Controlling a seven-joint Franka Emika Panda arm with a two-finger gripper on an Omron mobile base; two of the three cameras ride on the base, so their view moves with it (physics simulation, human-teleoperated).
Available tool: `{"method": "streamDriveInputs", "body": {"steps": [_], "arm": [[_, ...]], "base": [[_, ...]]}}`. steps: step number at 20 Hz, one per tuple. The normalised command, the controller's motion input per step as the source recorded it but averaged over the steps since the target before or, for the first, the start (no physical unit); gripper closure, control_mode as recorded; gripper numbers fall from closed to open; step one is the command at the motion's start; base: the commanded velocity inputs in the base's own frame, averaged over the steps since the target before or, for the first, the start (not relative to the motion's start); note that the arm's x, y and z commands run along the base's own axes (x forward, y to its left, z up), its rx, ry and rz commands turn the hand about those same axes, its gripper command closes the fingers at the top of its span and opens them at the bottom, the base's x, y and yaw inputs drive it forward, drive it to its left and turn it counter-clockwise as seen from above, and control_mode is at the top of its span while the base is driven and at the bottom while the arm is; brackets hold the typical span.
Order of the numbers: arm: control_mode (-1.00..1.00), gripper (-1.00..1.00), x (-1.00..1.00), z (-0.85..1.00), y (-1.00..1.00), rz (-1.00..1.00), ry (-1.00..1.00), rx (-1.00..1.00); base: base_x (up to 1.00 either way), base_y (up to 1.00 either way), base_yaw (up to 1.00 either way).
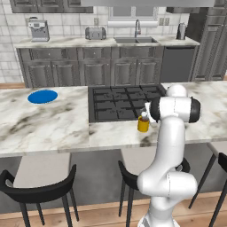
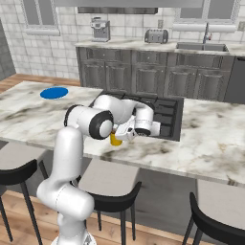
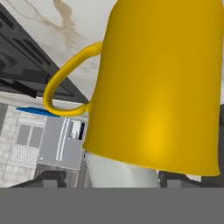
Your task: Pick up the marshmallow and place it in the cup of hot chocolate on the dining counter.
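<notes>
While the arm folds low over the counter's front edge, its elbow raised and its forearm reaching away from the base, the gripper (image 3: 111,177) sits right at the mug (image 3: 157,87). In the hand view the two dark finger tips (image 3: 50,177) stand apart on either side of the marshmallow (image 3: 120,173). There is a clear gap on one side and barely any on the other, so the jaws look released rather than clamped.

The marshmallow is a pale, off-white stub. It sits between the tips and right at the wide end of the mug, and I can't tell whether it touches the rim.

The mug is plain mustard yellow with a smooth wall, and a thin loop handle (image 3: 65,83) sticks out to one side. From the left base view it stands upright on the counter (image 1: 44,124), just in front of the black stovetop (image 1: 119,102) and close to the arm's wrist. From the right base view the arm hides only its upper part.

Well off to the left on the same marble top lies a flat blue plate (image 1: 42,96).
</notes>
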Motion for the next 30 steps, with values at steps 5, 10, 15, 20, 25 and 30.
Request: {"method": "streamDriveInputs", "body": {"steps": [5,10,15,20,25,30], "arm": [[-1.0,-1.0,0.0,0.0,0.0,0.0,0.0,0.0],[-1.0,-1.0,-0.05,0.06,0.0,0.0,0.0,0.0],[-1.0,-1.0,-0.18,0.34,-0.02,0.0,-0.03,0.0],[-1.0,-1.0,-0.52,0.41,-0.11,0.0,-0.19,0.01],[-1.0,-1.0,-0.97,0.4,0.0,0.0,-0.46,0.0],[-1.0,-1.0,-1.0,0.61,0.05,0.0,-0.6,0.0]], "base": [[0.0,0.0,0.0],[0.0,0.0,0.0],[0.0,0.0,0.0],[0.0,0.0,0.0],[0.0,0.0,0.0],[0.0,0.0,0.0]]}}
